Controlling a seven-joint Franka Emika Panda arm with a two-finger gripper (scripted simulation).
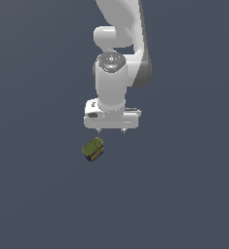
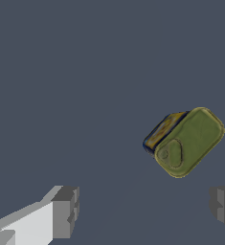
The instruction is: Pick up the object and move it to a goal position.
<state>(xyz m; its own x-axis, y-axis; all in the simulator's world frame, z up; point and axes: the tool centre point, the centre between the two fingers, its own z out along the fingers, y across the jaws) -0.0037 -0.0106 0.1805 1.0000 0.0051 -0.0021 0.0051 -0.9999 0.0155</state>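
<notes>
Open gripper [image 1: 112,130] hangs above the floor, the block [image 1: 93,149] lying off at about seven o'clock from it in the exterior view.

Fingers [image 2: 65,210] stand wide with nothing between them; the block [image 2: 188,141] sits apart from both, outside their gap and nearer one finger, its long axis skewed to the jaw line. It looks hard and boxy: rounded olive-yellow lid, dark navy sides, yellow trim, on a plain matte slate floor [image 1: 184,204].

no readable text, labels, brands or numbers anywhere, markings on the block [image 2: 188,141] too blurred to read
</notes>
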